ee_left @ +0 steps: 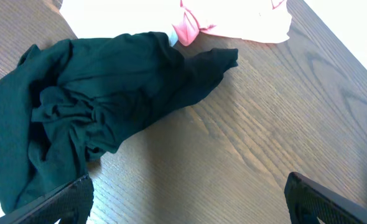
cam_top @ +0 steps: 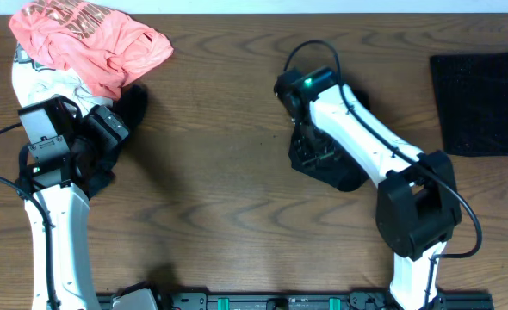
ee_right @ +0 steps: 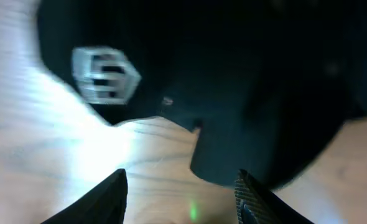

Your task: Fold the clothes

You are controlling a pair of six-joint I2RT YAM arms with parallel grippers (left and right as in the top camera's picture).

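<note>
Left tool spread wide, empty, right tool parted above black garment

Robotics lab test station, wood-grain bench, white-and-black left arm and right arm rising from black mounting rail at near edge, exposed cables, black mat far right, crumpled garments far left.

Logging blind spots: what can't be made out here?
Overhead: the right arm covers most of the black garment beneath it.
Right wrist: blur makes the white logo unreadable.
Overhead: the black cloth is cut by the right edge.
Overhead: the pink garment covers most of the white garment.
</note>
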